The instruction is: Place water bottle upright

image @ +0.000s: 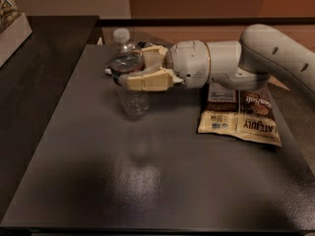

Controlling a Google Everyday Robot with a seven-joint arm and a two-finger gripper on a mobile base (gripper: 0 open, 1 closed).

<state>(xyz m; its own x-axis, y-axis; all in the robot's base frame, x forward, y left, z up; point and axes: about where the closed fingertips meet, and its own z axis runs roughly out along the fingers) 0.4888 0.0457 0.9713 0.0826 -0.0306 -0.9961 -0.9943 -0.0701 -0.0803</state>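
Note:
The water bottle point(129, 95) is clear ribbed plastic with a white cap at the top. It stands nearly upright on the dark grey table point(147, 171) at the back left, its base down on or just above the surface. My gripper point(132, 68) reaches in from the right and its cream fingers point(145, 80) are shut around the bottle's middle, covering most of the label band.
A brown snack bag point(241, 112) lies flat to the right of the bottle, partly under my arm point(246, 58). A white box point(12, 31) sits on the darker counter at the far left. The table's back edge is well behind the bottle.

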